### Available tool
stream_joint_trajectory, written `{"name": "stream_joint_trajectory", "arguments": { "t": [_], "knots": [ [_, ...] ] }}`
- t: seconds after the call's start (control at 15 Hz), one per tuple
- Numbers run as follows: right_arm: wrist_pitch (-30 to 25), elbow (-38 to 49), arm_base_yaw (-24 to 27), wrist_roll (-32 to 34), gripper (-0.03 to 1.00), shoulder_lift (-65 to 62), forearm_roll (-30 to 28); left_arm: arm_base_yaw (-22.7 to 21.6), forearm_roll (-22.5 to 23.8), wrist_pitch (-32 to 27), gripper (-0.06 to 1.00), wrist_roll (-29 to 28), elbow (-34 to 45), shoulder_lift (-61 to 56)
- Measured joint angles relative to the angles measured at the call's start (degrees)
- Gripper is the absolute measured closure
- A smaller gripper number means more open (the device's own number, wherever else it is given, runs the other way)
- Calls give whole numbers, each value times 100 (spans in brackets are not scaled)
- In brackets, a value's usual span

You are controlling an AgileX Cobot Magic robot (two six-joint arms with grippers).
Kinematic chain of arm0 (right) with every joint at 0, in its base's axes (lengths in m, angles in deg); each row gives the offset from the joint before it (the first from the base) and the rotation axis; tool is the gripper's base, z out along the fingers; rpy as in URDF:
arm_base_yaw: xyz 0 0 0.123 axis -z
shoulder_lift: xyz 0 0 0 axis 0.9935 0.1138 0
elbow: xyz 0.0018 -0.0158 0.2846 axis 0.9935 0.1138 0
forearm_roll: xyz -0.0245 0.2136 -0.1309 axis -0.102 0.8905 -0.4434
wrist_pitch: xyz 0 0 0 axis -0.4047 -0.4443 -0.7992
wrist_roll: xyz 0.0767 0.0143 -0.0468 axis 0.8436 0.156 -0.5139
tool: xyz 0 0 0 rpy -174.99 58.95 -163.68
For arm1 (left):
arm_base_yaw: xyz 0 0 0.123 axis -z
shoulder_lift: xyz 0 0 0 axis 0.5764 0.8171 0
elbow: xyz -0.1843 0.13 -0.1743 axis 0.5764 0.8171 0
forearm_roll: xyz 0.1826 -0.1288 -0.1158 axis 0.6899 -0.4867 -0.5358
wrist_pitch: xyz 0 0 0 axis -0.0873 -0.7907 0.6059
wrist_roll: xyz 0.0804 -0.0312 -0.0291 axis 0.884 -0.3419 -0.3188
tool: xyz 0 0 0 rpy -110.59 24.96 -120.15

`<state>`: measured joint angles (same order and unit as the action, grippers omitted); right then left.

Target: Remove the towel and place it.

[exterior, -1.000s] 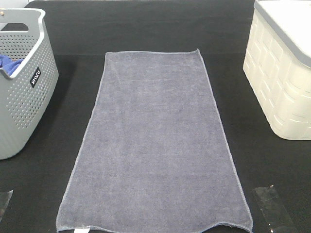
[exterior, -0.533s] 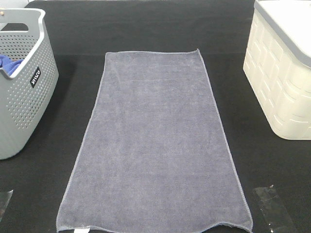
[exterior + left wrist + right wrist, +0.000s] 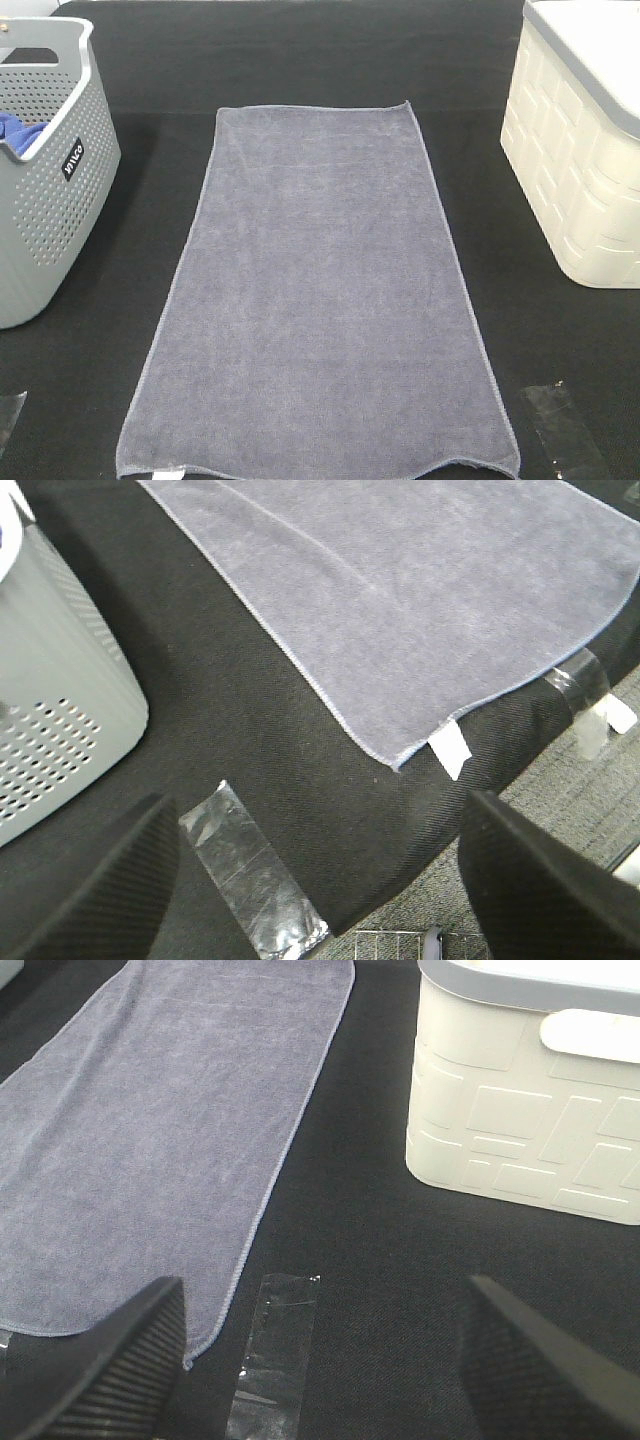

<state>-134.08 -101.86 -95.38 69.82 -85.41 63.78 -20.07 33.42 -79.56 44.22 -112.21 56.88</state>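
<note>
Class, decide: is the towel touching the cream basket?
Apart. The exterior high view shows bare black table between the towel and the cream basket.

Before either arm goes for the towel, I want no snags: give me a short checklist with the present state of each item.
1. Towel lies flat and fully spread on the black table: ok.
2. Nothing rests on the towel: ok.
3. Left gripper open and holding nothing, near the towel corner with the white tag: ok.
4. Right gripper open and holding nothing, near the other near corner: ok.
5. Grey basket already holds a blue cloth; room for the towel: cannot tell.
6. Cream bin empty inside: cannot tell, its interior is hidden.
</note>
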Motion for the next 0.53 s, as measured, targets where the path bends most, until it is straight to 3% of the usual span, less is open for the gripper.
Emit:
{"name": "stream_joint_trajectory", "arguments": {
  "t": [0.13, 0.27, 0.53],
  "knots": [
    [0, 0, 0, 0, 26, -17, 0, -395, 0, 0, 21, 0, 0, -34],
    [0, 0, 29, 0, 26, -29, 0, -1094, 0, -6, 21, 0, 0, -372],
    [0, 0, 905, 0, 26, -29, 0, -1690, 0, -6, 21, 0, 0, -1049]
  ]
}}
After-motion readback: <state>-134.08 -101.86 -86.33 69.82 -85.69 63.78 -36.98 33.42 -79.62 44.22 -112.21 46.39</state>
